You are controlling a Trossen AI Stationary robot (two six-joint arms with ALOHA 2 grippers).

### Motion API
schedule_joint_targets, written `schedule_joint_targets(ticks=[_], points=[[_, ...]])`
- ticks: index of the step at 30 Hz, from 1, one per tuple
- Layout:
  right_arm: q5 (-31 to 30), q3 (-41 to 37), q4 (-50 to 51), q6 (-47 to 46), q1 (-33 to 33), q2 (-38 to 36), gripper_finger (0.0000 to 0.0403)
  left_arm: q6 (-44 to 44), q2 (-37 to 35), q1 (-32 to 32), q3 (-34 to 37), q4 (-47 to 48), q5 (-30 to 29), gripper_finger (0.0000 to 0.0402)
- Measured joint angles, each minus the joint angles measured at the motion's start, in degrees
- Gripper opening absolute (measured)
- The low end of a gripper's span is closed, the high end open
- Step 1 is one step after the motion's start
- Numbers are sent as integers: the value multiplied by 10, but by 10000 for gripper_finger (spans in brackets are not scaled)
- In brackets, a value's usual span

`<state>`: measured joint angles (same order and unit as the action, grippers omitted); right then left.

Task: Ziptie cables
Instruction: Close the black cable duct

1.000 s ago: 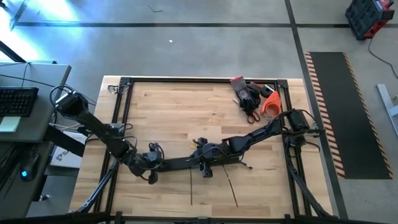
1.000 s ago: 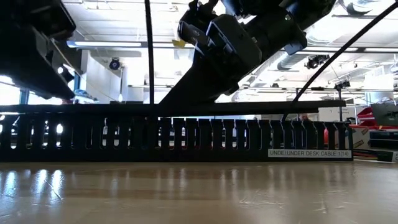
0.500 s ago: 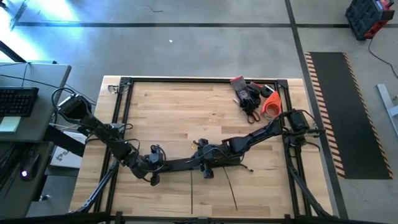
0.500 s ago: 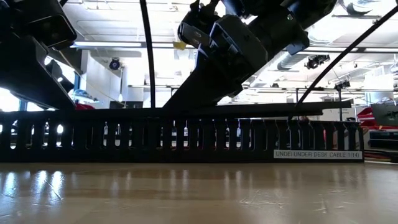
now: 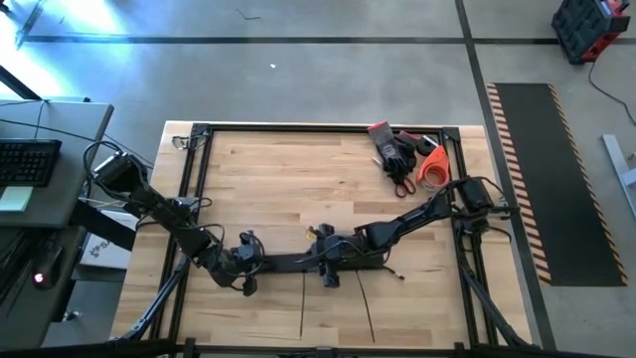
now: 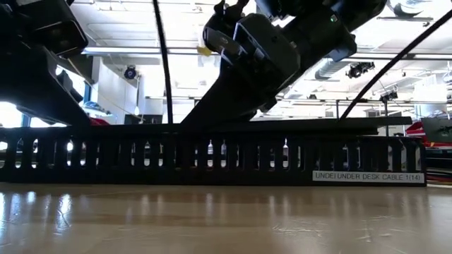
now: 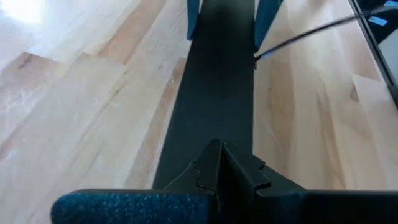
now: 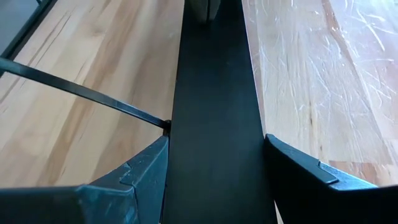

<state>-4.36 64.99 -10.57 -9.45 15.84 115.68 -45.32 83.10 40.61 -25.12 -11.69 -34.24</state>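
A long black slotted rail (image 6: 212,152) lies across the table's near half, with a flat black strip (image 6: 296,125) on its top. My left gripper (image 7: 221,155) is shut over the strip near its left end (image 5: 256,265). My right gripper (image 8: 216,180) straddles the strip near the middle (image 5: 320,265), one finger at each long edge. Two thin black straps (image 5: 302,303) (image 5: 369,303) stick out from the rail toward the near edge. The cables show in no view. My left gripper presses its shut fingertips (image 7: 214,163) on the strip's top face (image 7: 217,118) near its left end, slanting down from the table's left, along the strip. My right gripper has the strip's two long edges (image 8: 171,134) between its fingers (image 8: 146,168), slanting down from the table's right, along the strip. The strip lies on the rail.
Dark gloves (image 5: 390,147), scissors and an orange tape roll (image 5: 433,167) lie at the far right corner. A black frame (image 5: 298,127) borders the table. A desk with a keyboard (image 5: 25,162) stands to the left.
In the low view the rail has slid a little to the right. The strip's right end still stands slightly above the rail. Both grippers kept their hold.
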Motion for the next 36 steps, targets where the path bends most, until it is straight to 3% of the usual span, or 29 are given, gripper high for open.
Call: schedule_joint_targets(ticks=[12,16,26,30,36], points=[[0,0,-15,8,-1,1,214,155,-11,-50,2,-143,21,10],[0,0,-15,8,-1,1,214,207,-7,-69,2,-146,51,57],[0,-1,-27,7,-1,2,214,234,29,-112,-4,-192,138,228],[0,-1,-28,7,-1,2,214,236,59,-118,-22,-194,143,262],[1,-2,-29,8,-1,2,215,237,85,-118,-40,-192,148,272]])
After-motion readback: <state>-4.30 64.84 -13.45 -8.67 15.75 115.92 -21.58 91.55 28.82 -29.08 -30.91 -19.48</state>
